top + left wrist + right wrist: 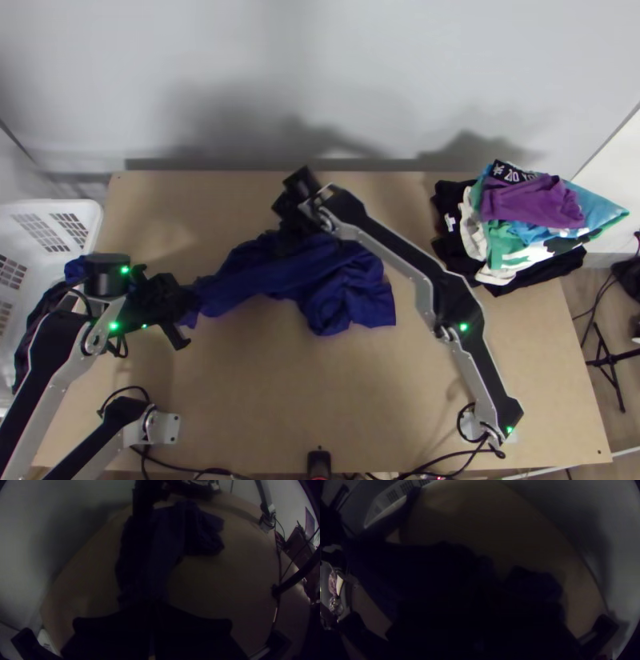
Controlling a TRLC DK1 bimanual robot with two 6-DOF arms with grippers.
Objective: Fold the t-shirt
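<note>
A dark blue t-shirt (344, 280) lies bunched on the middle of the table, one part stretched toward the left. At that stretched end is my left gripper (188, 308), by the table's left side. In the left wrist view the shirt (153, 553) runs down to my left gripper (153, 605), whose fingers are together on the cloth. My right gripper (292, 224) is over the shirt's far edge. The right wrist view has the dark cloth (420, 566) reaching my right gripper (480, 603), too dark there to tell how it stands.
A pile of folded clothes (532, 200) lies at the table's far right corner. Left of the table stands a white basket (88, 210) with dark cloth over its side. Cables (448, 474) run along the near edge.
</note>
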